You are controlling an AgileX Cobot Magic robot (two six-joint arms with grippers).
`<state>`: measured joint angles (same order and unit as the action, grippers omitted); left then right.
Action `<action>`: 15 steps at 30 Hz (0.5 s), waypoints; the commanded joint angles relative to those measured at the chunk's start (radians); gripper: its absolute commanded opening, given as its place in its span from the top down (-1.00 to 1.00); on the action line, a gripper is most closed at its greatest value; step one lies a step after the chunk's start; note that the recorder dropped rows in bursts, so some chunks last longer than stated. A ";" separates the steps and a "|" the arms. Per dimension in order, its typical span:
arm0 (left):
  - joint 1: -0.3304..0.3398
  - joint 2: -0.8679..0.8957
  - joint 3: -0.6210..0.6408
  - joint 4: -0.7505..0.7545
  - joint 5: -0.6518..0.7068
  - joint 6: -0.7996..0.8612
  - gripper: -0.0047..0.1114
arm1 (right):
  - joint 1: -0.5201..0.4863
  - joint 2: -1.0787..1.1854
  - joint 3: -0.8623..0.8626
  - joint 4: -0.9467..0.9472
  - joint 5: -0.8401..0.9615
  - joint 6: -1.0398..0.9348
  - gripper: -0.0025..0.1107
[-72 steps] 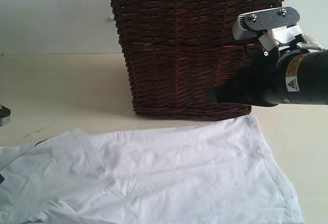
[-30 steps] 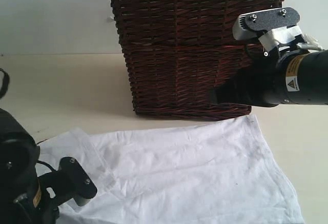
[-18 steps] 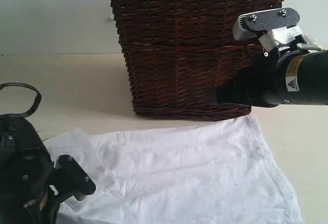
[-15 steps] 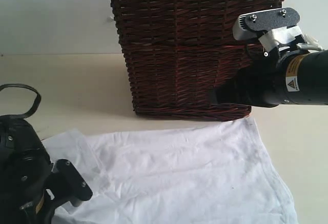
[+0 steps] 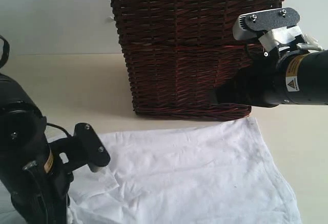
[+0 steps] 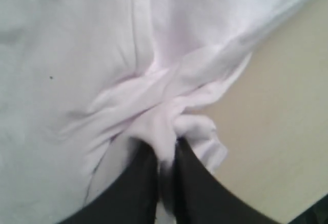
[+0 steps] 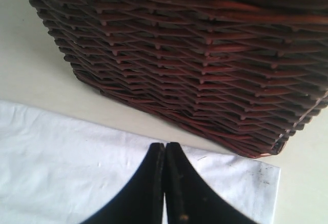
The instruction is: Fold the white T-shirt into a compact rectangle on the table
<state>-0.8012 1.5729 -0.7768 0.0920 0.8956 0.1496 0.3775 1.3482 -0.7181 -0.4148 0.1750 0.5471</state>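
Pinching a bunched edge of the shirt (image 6: 77, 39), the left gripper (image 6: 165, 155) is clamping tight; the right gripper (image 7: 165, 155) is hovering closed, empty, near the basket (image 7: 205, 55). The shirt is lying mostly spread on the table (image 5: 77, 85), folding barely begun.

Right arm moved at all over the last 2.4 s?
No. The black right arm sits at the same spot against the dark brown wicker basket.

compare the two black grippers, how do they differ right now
The left gripper is pinching a bunched fold of the white cotton T-shirt; the right gripper grips nothing. The left works at the shirt's edge; the right sits by the dark brown wicker basket. Both are black with jaws closed.
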 commanded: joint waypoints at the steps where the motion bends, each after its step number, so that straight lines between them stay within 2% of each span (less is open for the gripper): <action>1: -0.003 -0.009 -0.026 0.008 -0.034 0.009 0.42 | -0.005 -0.009 0.004 -0.002 -0.007 -0.006 0.96; 4: -0.001 -0.009 -0.026 0.012 -0.032 -0.009 0.12 | -0.005 -0.009 0.004 -0.002 -0.007 -0.006 0.96; 6: -0.001 -0.009 -0.026 0.005 -0.010 -0.045 0.00 | -0.005 -0.009 0.004 -0.002 -0.009 -0.006 0.96; 9: -0.001 -0.009 -0.026 -0.042 0.076 -0.049 0.00 | -0.005 -0.009 0.004 -0.002 -0.012 -0.006 0.96; 11: -0.026 -0.009 -0.007 -0.109 0.168 -0.049 0.00 | -0.005 -0.009 0.004 -0.002 -0.014 -0.006 0.96; 15: -0.133 -0.009 0.072 -0.139 0.147 -0.049 0.00 | -0.005 -0.009 0.004 -0.002 -0.022 -0.004 0.96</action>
<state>-0.8913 1.5711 -0.7283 -0.0120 1.0590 0.1108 0.3775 1.3482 -0.7181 -0.4148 0.1672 0.5453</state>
